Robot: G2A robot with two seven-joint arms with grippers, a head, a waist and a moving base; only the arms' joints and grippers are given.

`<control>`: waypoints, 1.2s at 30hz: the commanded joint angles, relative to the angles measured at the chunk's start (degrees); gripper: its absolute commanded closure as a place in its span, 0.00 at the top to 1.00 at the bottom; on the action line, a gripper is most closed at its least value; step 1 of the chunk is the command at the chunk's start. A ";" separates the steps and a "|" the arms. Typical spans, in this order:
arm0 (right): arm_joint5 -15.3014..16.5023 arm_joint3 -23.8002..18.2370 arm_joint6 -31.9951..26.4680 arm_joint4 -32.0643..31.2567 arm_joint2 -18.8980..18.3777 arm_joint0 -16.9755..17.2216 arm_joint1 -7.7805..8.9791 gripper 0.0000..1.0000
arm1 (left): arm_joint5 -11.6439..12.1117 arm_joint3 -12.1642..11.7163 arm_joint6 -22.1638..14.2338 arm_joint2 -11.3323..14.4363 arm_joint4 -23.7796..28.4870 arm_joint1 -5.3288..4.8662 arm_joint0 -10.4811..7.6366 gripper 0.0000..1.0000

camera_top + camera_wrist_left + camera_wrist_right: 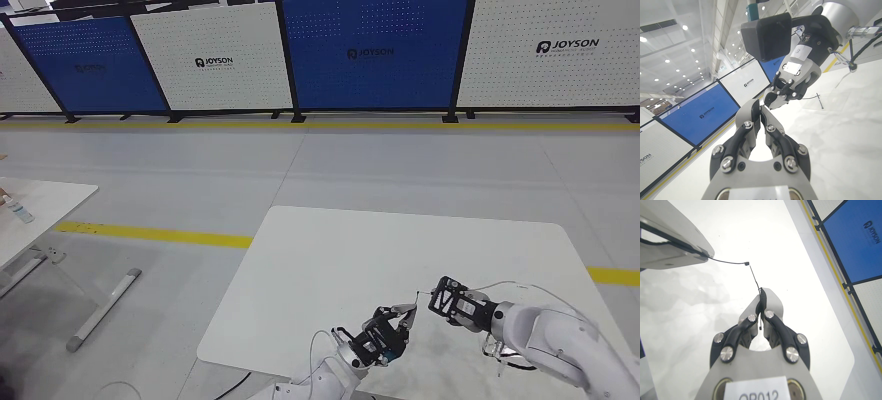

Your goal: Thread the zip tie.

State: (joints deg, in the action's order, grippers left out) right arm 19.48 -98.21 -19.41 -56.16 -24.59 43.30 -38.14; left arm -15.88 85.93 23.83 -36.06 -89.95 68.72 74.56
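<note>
Grip first, right wrist view. Right gripper [761,292] clamped on the black zip tie [754,278], pads squeezed flat against the strap. Free tip sticking out past the fingertips and stopping just short of a small square head [746,263]. Head carried on a thin curved strand running out of the left gripper [706,255]. Tip and head very near, apart, not threaded. Short stub of strap poking out behind the pads. Strand and strap one tie or two: impossible to tell.

Left wrist view. Left gripper [760,109] clenched, ribbed pads pressed together on a sliver of black. Right gripper [771,104] nose to nose with it, nearly touching, closed as well. Second tie [821,102] lying flat on the white table [848,142] beyond, well apart from both grippers.

Top view. Both arms entering from 6 o'clock over the table [300,260]. Left gripper [404,316] above the table's 6 o'clock half. Right gripper [437,297] just beside it at its 2 o'clock, tips facing. Tie a fine dark line in the short gap between them, held off the tabletop. Blue and white panels [370,50] along 12 o'clock, yellow floor line [150,235] nearer than the panels, side table [40,195] at 9 o'clock.
</note>
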 commanded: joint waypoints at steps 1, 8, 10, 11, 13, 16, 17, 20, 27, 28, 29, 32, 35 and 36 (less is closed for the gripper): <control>0.00 -0.04 0.22 -0.04 0.02 0.09 0.04 0.00 | 0.00 0.00 0.00 0.00 0.00 0.00 0.00 0.00; 0.00 -0.44 0.31 -0.14 0.01 0.08 0.25 0.00 | 0.00 0.00 0.00 0.00 0.00 0.00 0.00 0.00; 0.00 -0.53 0.19 -0.12 0.02 0.05 0.27 0.00 | 0.00 0.00 0.00 0.00 0.00 0.00 0.00 0.00; 0.00 -0.60 0.10 -0.13 0.02 0.03 0.29 0.00 | 0.00 0.00 0.00 0.00 0.00 0.00 0.00 0.00; 0.00 -0.69 0.01 -0.12 0.02 0.01 0.31 0.00 | 0.00 0.00 0.00 0.00 0.00 0.00 0.00 0.00; 0.00 -0.86 -0.09 -0.10 0.00 -0.04 0.34 0.00 | 0.00 0.00 0.00 0.00 0.00 0.00 0.00 0.00; 0.00 -0.89 -0.11 -0.08 0.00 -0.06 0.34 0.00 | 0.00 0.00 0.00 0.00 0.00 0.00 0.00 0.00; 0.00 -0.96 -0.08 0.05 0.02 -0.16 0.30 0.00 | 0.00 0.00 0.00 0.00 0.00 0.00 0.00 0.00; 0.00 -1.29 -0.59 -0.29 0.52 -0.56 0.21 0.00 | 0.61 0.12 -0.82 0.14 0.00 -0.03 -0.25 0.00; 0.00 -1.31 -0.62 -0.40 0.60 -0.63 0.20 0.00 | 0.57 0.10 -0.86 0.25 0.00 -0.06 -0.35 0.00; 0.00 -1.35 -0.64 -0.54 0.70 -0.70 0.21 0.00 | 0.50 0.09 -0.89 0.37 0.00 -0.09 -0.44 0.00; 0.00 -1.46 -0.82 -1.09 0.97 -0.89 0.26 0.00 | 0.18 0.09 -1.06 0.87 0.00 -0.24 -0.78 0.00; 0.00 -1.59 -0.83 -1.42 1.09 -0.94 0.38 0.00 | -0.41 0.25 -1.17 1.09 0.00 -0.35 -0.88 0.00; 0.00 -1.69 -0.84 -1.67 1.16 -0.95 0.44 0.00 | -0.54 0.32 -1.19 1.09 0.00 -0.38 -0.86 0.00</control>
State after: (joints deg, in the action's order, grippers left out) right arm 19.48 -99.82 -20.26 -57.64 -23.48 42.36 -37.76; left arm -16.24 86.17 22.67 -34.96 -89.95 68.37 73.68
